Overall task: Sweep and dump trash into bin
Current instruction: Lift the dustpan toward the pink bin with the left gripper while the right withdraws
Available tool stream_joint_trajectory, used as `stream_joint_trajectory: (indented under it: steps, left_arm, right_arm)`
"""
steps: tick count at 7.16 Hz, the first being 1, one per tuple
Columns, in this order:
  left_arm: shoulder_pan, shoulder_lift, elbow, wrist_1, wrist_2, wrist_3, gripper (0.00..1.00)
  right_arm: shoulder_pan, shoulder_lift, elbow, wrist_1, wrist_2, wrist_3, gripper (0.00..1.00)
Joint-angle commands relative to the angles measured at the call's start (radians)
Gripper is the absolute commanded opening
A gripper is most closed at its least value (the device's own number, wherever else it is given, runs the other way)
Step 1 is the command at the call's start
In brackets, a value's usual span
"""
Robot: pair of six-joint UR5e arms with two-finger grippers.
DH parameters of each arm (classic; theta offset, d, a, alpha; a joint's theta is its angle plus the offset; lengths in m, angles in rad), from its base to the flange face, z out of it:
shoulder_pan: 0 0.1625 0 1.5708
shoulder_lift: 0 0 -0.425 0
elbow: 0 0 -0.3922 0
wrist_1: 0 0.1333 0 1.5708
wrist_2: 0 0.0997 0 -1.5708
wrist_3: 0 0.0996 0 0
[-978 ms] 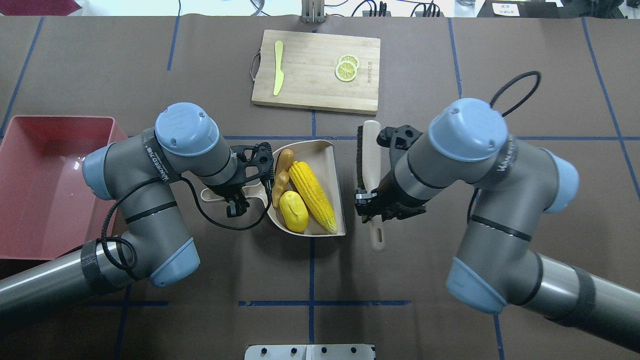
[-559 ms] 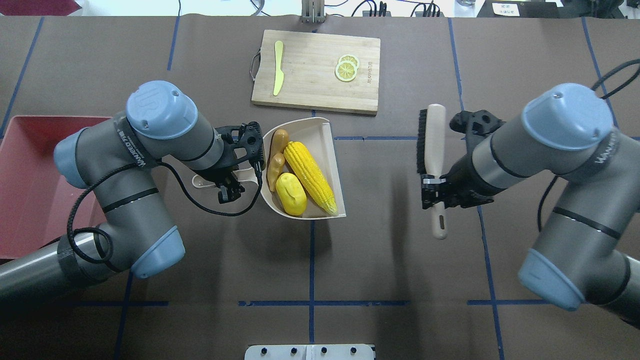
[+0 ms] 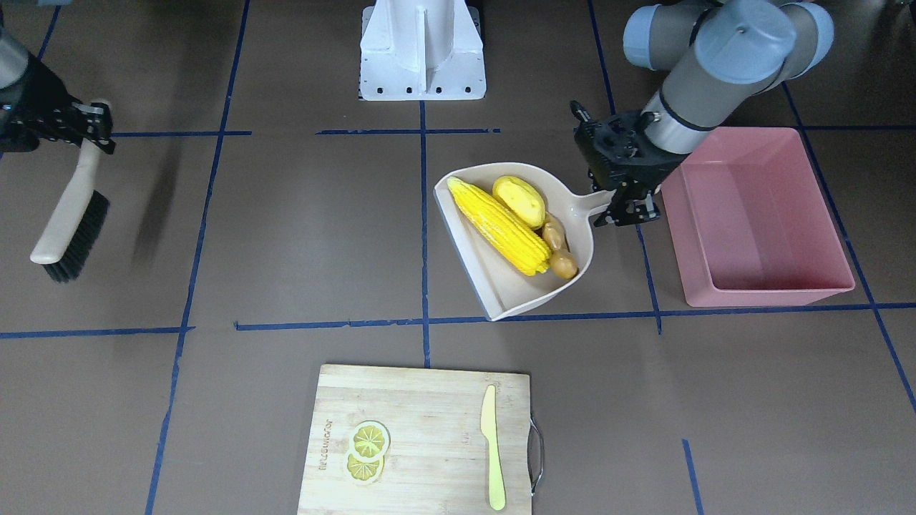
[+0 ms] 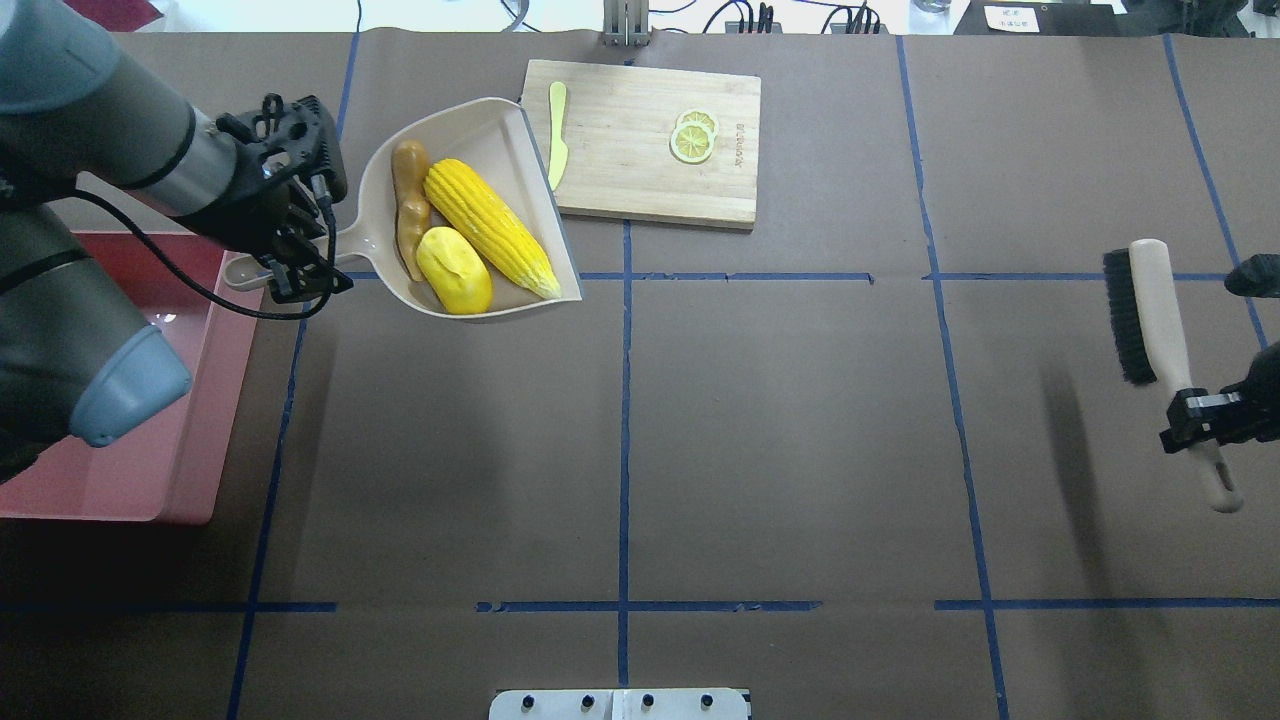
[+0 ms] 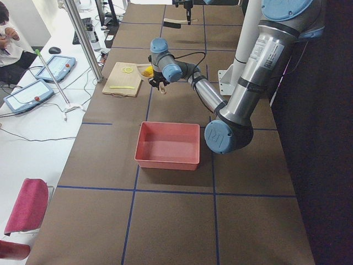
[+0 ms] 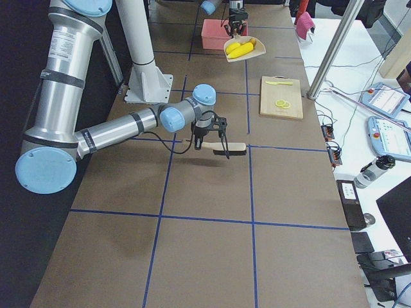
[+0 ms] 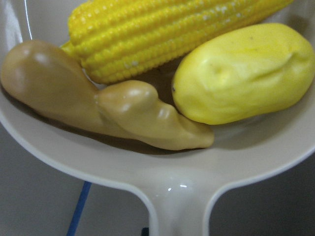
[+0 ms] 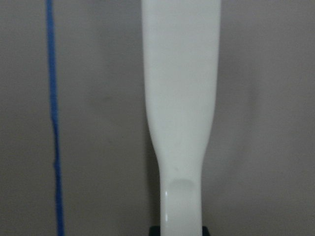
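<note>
My left gripper (image 4: 295, 270) is shut on the handle of the beige dustpan (image 4: 490, 125) and holds it above the table, beside the pink bin (image 4: 190, 440). The pan carries the corn cob (image 4: 490, 228), the rounded yellow lump (image 4: 455, 270) and the tan ginger root (image 4: 408, 205). All three show close up in the left wrist view: corn (image 7: 162, 34), lump (image 7: 243, 73), ginger (image 7: 108, 103). The bin (image 3: 769, 297) looks empty. My right gripper (image 4: 1200, 415) is shut on the handle of a brush (image 4: 1150, 300) at the far right.
A wooden cutting board (image 4: 640, 160) lies at the far middle with a pale knife (image 4: 556, 135) and lemon slices (image 4: 693, 138). The dustpan's front corner overlaps the board's left edge in the overhead view. The robot's white base (image 3: 422, 50) stands at the near edge.
My left arm has lifted the loaded dustpan and carried it left and farther away, toward the bin. My right arm has carried the brush far out to the right.
</note>
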Motion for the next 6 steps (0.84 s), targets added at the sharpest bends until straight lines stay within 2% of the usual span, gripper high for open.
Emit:
stream_joint_trajectory:
  steps: [1, 3, 4, 6]
  left_arm:
    - [-0.089, 0.148, -0.083, -0.001, -0.002, 0.057, 0.19]
    - [-0.205, 0.323, -0.129, -0.002, -0.004, 0.258, 0.19]
    - [-0.261, 0.412, -0.143, -0.007, -0.004, 0.354, 0.19]
    - [-0.386, 0.492, -0.142, -0.005, 0.008, 0.532, 0.19]
  right_arm:
    - [0.086, -0.092, -0.086, 0.011, 0.006, -0.212, 0.01]
    - [0.103, -0.101, -0.153, 0.092, 0.007, -0.231, 0.02]
    - [0.109, -0.107, -0.158, 0.102, 0.007, -0.234, 0.02]
    - [0.109, -0.107, -0.155, 0.102, 0.007, -0.228, 0.05]
